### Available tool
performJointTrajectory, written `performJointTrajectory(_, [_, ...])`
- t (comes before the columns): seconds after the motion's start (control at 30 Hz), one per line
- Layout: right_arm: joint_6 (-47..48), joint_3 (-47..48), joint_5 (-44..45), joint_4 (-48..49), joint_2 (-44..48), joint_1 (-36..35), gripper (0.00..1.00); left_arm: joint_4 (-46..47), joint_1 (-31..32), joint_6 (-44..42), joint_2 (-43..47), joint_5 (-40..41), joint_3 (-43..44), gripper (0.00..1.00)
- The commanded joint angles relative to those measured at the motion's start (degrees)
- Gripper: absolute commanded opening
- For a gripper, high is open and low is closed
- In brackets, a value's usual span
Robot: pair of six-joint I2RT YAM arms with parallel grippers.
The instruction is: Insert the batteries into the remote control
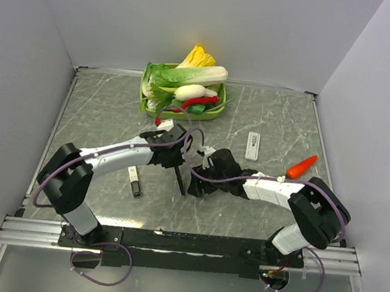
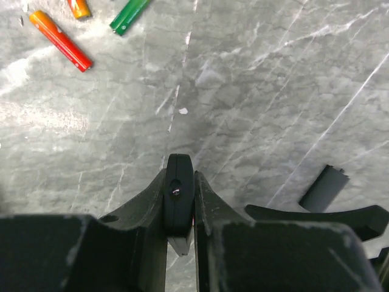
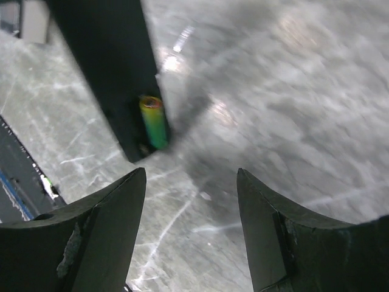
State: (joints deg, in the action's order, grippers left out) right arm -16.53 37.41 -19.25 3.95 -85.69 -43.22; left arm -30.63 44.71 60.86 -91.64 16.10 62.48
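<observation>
The left arm point(image 1: 113, 157) and right arm point(image 1: 271, 189) have white shells between black joints. Along them loop purple cables point(image 1: 40, 185). The black fingers point(image 3: 103, 231) are scuffed.

Grey marble-look table point(image 2: 255, 91) seems slightly glossy; black remote point(image 2: 179, 194) looks matt plastic.

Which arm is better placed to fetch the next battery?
Right. The right hand is open and empty, while the left hand is shut on the black remote, holding it upright. A red battery lies loose nearby.
</observation>
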Motion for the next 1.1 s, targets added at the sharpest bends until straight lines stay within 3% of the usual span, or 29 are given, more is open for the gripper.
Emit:
performJointTrajectory(0.0, [-3.2,-2.1,1.4,3.6,3.6,1.1,0.69,-12.7,3.5,-1.3,-3.4,10.4,6.4,0.01])
performJointTrajectory(0.17, [-3.0,-1.5,1.0,2.2,3.4,1.2,0.69,-11.0,3.5,1.1,-1.5,9.0,3.1,0.01])
performJointTrajectory(0.33, [-4.9,-2.9,0.4,4.9,3.8,1.3,0.67,-13.7,4.9,3.2,2.4,15.3,5.3,0.01])
performJointTrajectory(0.43, [-6.3,-2.8,-2.5,6.6,2.0,1.4,0.66,-7.1,4.5,1.6,3.7,12.7,2.2,0.01])
performJointTrajectory(0.57, [-9.6,-4.0,-4.7,10.8,2.8,1.4,0.64,-12.3,7.0,3.4,0.6,16.4,5.4,0.01])
performJointTrajectory(0.63, [-10.4,-4.4,-5.4,11.5,3.1,1.5,0.64,-8.5,4.7,3.1,2.1,11.3,1.9,0.01])
performJointTrajectory(0.87, [-15.1,-7.3,-10.9,22.4,0.4,1.6,0.60,2.6,3.9,4.2,11.8,8.1,-8.0,0.01])
performJointTrajectory(1.0, [-17.0,-7.1,-7.5,20.8,-0.2,1.5,0.56,1.4,3.2,5.2,14.1,9.6,-9.6,0.01])
performJointTrajectory(1.07, [-15.3,-4.9,-4.7,12.9,0.6,1.3,0.56,2.2,2.7,5.9,15.9,8.5,-12.2,0.01])
